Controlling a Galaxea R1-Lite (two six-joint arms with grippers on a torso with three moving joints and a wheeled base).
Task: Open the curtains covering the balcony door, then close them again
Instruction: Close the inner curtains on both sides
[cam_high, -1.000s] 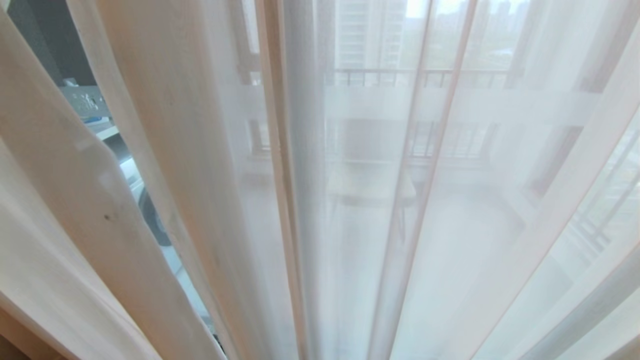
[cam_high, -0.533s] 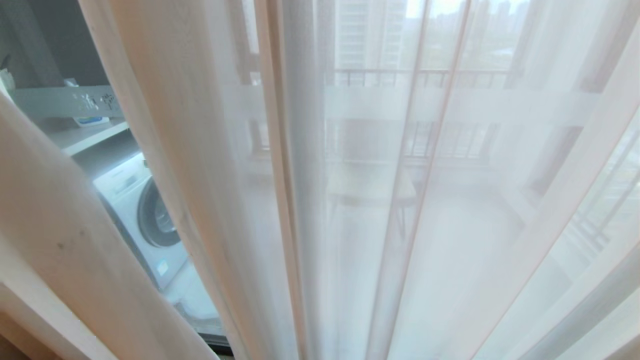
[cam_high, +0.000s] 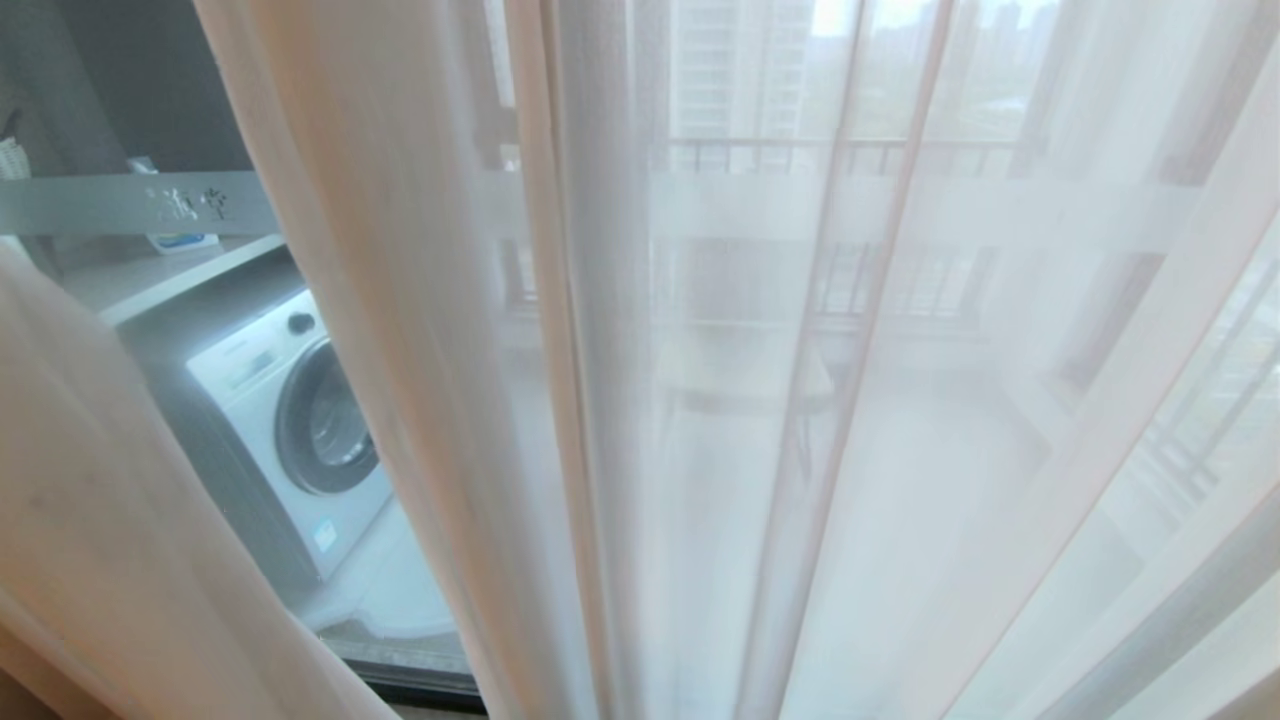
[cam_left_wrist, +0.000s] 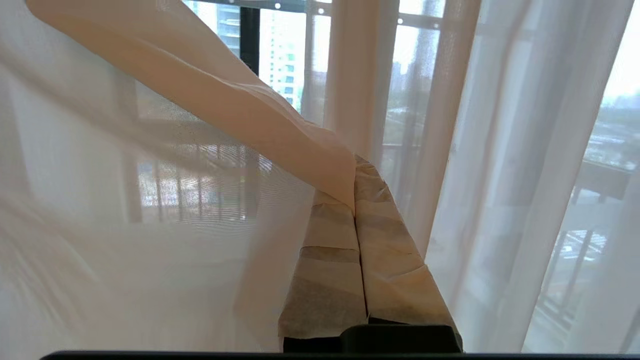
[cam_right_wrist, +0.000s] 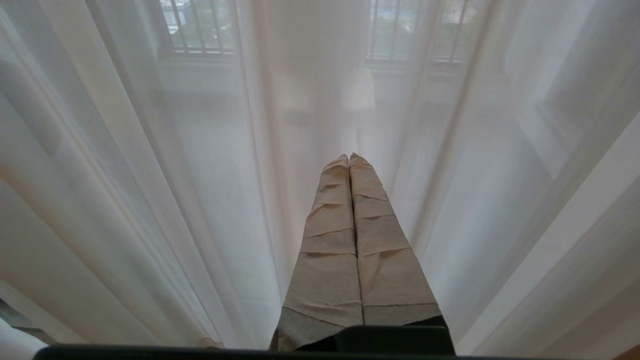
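The gap on the left has widened since a second ago, baring more of the washer (cam_high: 300, 430) behind the door (cam_high: 120, 203) glass. The left gripper (cam_left_wrist: 356, 167), jaws pressed together, has a fold of the curtains (cam_high: 400, 300) pinched between its fingertips. Opening is barely begun; closing remains. The right gripper (cam_right_wrist: 349, 159), also closed but empty, hangs amid sheer folds that cover the rest.
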